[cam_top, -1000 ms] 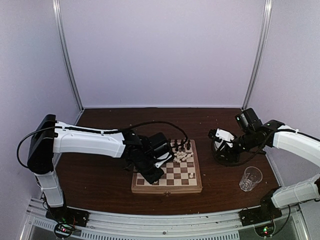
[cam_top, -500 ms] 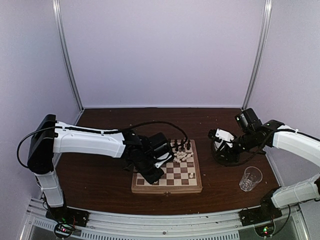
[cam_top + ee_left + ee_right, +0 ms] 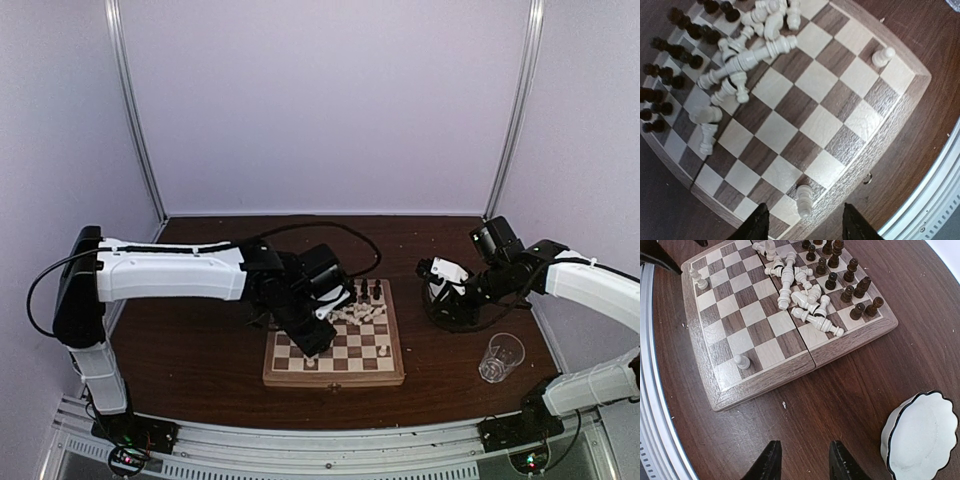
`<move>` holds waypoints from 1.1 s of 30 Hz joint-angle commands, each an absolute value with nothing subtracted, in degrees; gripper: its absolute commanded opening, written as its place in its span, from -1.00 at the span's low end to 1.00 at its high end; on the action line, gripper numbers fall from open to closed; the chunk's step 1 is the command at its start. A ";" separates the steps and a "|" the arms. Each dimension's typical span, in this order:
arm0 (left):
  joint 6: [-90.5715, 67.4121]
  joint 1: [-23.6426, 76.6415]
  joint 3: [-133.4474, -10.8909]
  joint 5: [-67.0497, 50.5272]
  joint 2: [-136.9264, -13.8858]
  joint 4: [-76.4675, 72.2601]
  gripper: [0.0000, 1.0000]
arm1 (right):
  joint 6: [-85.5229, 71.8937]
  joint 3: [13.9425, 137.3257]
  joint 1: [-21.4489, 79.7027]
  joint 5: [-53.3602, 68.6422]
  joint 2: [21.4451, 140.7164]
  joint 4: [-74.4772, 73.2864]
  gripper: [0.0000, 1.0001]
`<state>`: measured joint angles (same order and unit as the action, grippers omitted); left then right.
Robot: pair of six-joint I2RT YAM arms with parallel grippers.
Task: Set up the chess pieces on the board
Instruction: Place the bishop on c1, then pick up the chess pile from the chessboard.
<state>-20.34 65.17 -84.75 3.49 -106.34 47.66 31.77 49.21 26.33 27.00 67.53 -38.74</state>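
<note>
The board (image 3: pixel 335 381) lies on the dark table (image 3: pixel 200 350), in front of the 2 arm bases and a little toward the left arm.

The left gripper (image 3: pixel 805 226) hangs over the board's near edge, close to its left near corner. Its 2 fingers (image 3: pixel 758 226) stand apart at a middling width and hold nothing. 1 white piece (image 3: pixel 804 200) stands upright on the board's nearest row, just beyond the fingertips and in line with the gap between them. Neither finger touches it.

A second white piece (image 3: pixel 882 56) stands upright on the same side of the board, near the right near corner. The rest of the white pieces (image 3: pixel 747 60) lie tumbled in a loose heap on the far half of the board, most of them on their sides and several touching. The dark pieces (image 3: pixel 670 75) stand upright along the board's far rows, just behind the heap.

The right gripper (image 3: pixel 802 462) hovers over bare table off the board's right side. Its fingers (image 3: pixel 769 464) are also parted at a middling width, with nothing between them. A white bowl (image 3: pixel 922 432) with a dark wavy rim sits on the table to the right of the board, well clear of it. A clear cup (image 3: pixel 501 357) stands farther right of the board, toward its near side.
</note>
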 commanded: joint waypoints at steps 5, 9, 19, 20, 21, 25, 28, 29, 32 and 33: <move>-18.60 55.97 -91.72 3.97 -105.82 47.84 -0.11 | 32.36 48.87 26.10 26.31 67.32 -37.83 -0.31; -17.81 52.47 -92.99 2.08 -108.97 46.47 -0.21 | 32.37 48.79 26.10 26.04 67.21 -37.90 -0.30; -15.21 50.34 -96.71 -6.97 -115.70 44.75 -0.09 | 32.43 48.70 26.10 25.36 67.58 -37.62 -0.31; -15.13 50.36 -96.90 -7.49 -116.21 44.74 -0.09 | 32.43 48.71 26.06 25.34 67.56 -37.68 -0.31; -15.16 50.36 -97.08 -7.56 -116.58 44.74 -0.09 | 32.43 48.72 26.10 25.34 67.58 -37.69 -0.31; -14.91 50.33 -97.66 -7.17 -117.97 44.81 -0.19 | 32.43 48.68 26.10 25.23 67.58 -37.67 -0.31; -14.56 50.32 -97.89 -6.01 -118.55 45.21 -0.22 | 32.43 48.69 26.10 25.16 67.59 -37.63 -0.31; -14.41 50.34 -97.96 -5.36 -118.73 45.55 -0.22 | 32.43 48.69 26.06 25.18 67.54 -37.63 -0.31; -13.14 50.36 -98.17 -4.80 -119.28 45.88 -0.24 | 32.43 48.69 26.10 25.15 67.65 -37.57 -0.31; -12.80 50.36 -98.27 -4.72 -119.48 45.96 -0.28 | 32.43 48.69 26.10 25.14 67.67 -37.53 -0.31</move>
